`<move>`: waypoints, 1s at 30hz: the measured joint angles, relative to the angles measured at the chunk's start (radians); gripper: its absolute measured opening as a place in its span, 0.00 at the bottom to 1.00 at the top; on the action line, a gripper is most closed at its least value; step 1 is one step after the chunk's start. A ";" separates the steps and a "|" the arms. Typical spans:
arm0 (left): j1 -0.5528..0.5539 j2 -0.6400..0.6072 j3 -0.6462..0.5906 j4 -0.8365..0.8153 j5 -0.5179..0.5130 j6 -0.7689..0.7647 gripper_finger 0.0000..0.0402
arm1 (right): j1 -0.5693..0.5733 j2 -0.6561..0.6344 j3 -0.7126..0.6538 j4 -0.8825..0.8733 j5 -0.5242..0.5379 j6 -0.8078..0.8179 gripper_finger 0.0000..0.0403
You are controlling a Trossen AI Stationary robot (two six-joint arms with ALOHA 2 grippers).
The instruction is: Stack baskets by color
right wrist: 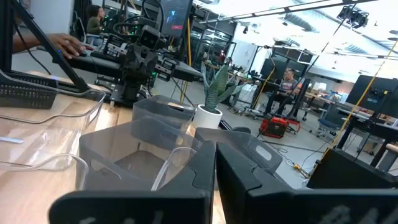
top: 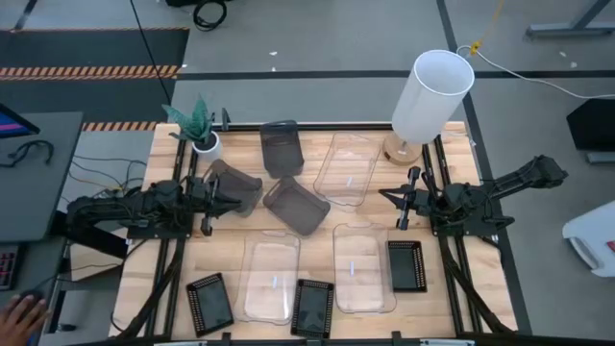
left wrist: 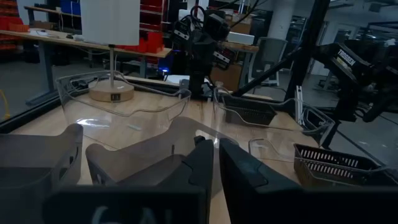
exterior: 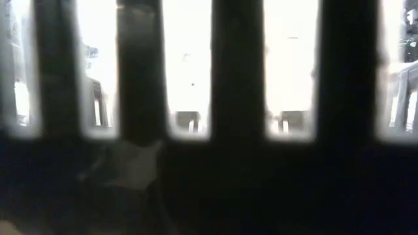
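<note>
Closed fingers of the left gripper (top: 216, 192) point at a grey basket (top: 236, 187) just ahead, its long axis slanting toward the table's middle. Right gripper (top: 399, 204), fingers also together, waits nearer the right edge, farther from the grey baskets.

- Three smoky dark grey plastic bins (top: 282, 146), (top: 238, 185), (top: 297, 205) lie unstacked and askew at the desk's middle.
- Three clear transparent plastic bins (top: 348, 168), (top: 270, 276), (top: 362, 266) lie separately.
- Three small flat black perforated baskets (top: 209, 302), (top: 312, 306), (top: 406, 265) sit apart along the near side.
</note>
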 joint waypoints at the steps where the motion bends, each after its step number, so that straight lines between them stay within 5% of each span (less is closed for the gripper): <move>1: 0.000 0.000 0.000 0.000 0.000 0.000 0.08 | 0.000 0.000 0.000 0.000 0.000 0.000 0.05; 30: 0.000 0.000 0.000 0.000 0.000 0.000 0.09 | 0.000 0.000 0.000 0.000 0.000 0.000 0.05</move>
